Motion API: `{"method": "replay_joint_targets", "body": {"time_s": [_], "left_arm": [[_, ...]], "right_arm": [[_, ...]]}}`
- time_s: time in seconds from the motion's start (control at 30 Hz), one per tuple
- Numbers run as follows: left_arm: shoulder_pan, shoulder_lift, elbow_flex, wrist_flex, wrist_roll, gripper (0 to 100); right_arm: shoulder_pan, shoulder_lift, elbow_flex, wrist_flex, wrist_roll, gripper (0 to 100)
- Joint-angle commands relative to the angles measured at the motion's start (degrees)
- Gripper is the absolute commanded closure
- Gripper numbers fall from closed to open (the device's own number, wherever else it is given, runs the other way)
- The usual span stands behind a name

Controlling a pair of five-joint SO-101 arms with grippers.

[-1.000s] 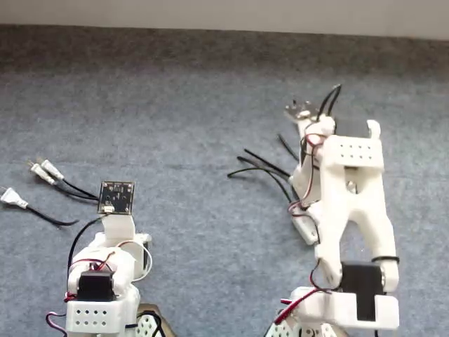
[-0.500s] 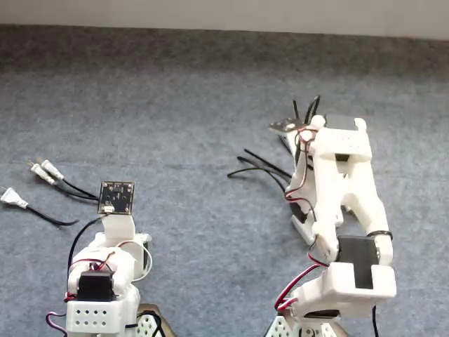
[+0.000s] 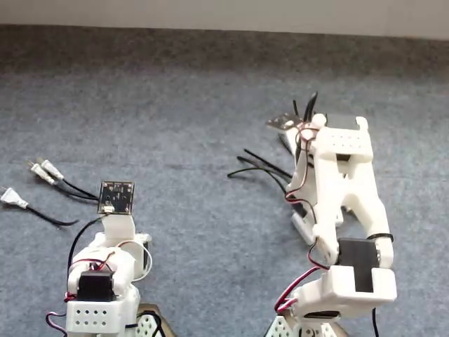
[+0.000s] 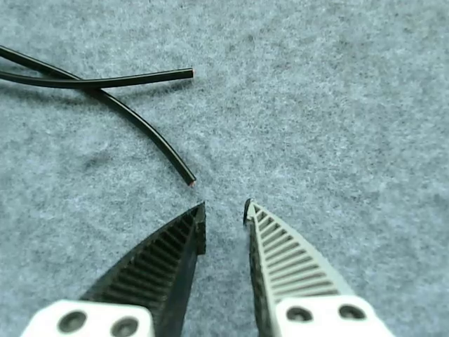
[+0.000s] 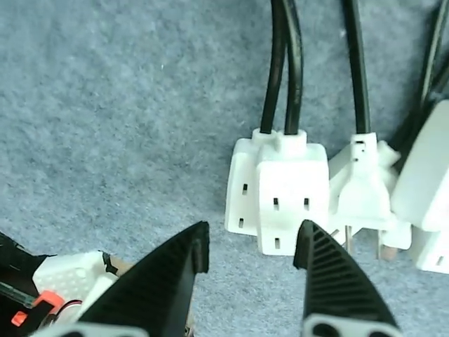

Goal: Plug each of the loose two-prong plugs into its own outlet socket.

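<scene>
Two white outlet sockets point(image 5: 280, 189) lie side by side on the grey carpet, each with a black cord. A white two-prong plug point(image 5: 365, 191) lies right beside them, prongs bare. My right gripper point(image 5: 252, 242) hangs open just short of the sockets, touching nothing. At the far left of the table lie a pair of loose plugs point(image 3: 43, 169) and a third plug point(image 3: 12, 198) on black cords. My left gripper point(image 4: 224, 210) is slightly open over bare carpet, near the cut end of a black cord point(image 4: 165, 151).
Another white block point(image 5: 429, 189) lies at the edge beside the plug. Several black cords point(image 3: 261, 167) fan out left of the right arm point(image 3: 344, 189). The left arm point(image 3: 105, 267) sits at the near left. Grey carpet point(image 3: 182, 126) covers the table.
The right arm has swung a little to the left and drawn back. The left arm and the plugs at the left have not moved.
</scene>
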Motion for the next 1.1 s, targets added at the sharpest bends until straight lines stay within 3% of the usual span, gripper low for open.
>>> {"method": "replay_joint_targets", "body": {"time_s": [0.0,0.13,0.47,0.97,1.07], "left_arm": [[0.48,-0.31,1.01,0.18,0.26,89],[0.48,-0.31,1.01,0.18,0.26,89],[0.48,-0.31,1.01,0.18,0.26,89],[0.48,-0.31,1.01,0.18,0.26,89],[0.48,-0.31,1.01,0.18,0.26,89]], "right_arm": [[-0.22,-2.95,-2.42,-1.19,1.93,79.0],[-0.22,-2.95,-2.42,-1.45,1.93,72.2],[1.27,-2.68,-1.8,-2.07,8.97,72.8],[1.27,7.43,0.4,-4.44,8.97,72.9],[1.71,7.6,0.4,-4.88,8.97,77.9]]}}
